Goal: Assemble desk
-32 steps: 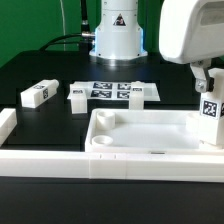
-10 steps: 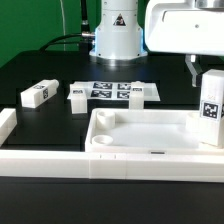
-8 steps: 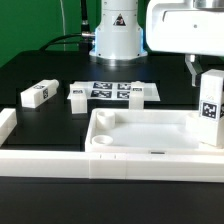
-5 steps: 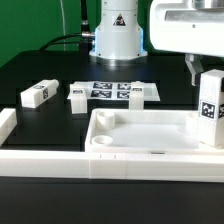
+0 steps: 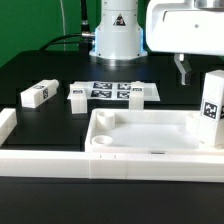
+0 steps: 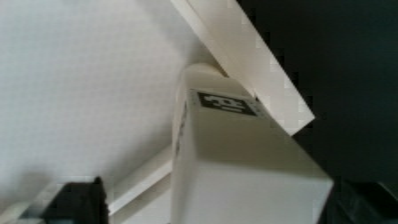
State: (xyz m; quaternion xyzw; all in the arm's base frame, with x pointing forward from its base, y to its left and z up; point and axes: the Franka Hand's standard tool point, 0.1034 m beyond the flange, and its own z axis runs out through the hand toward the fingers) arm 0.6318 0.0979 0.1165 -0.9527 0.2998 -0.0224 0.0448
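The white desk top (image 5: 150,128) lies tray-side up at the front of the black table. One white leg (image 5: 212,106) with a tag stands upright in its corner on the exterior view's right. My gripper (image 5: 198,68) is at the leg's top, jaws open, with one finger (image 5: 181,70) apart from the leg. In the wrist view the leg (image 6: 240,165) fills the space between the fingers of my gripper (image 6: 222,205), with a gap beside the dark finger (image 6: 71,202). The top's rim (image 6: 240,50) runs past the leg.
One loose leg lies at the back left and two more are by the marker board (image 5: 112,90). White border rails (image 5: 8,125) (image 5: 50,160) line the left and front. The arm's base (image 5: 117,35) stands behind.
The jaws have opened: the visible finger moved toward the exterior view's left, away from the leg. The leg stays upright in the corner socket.
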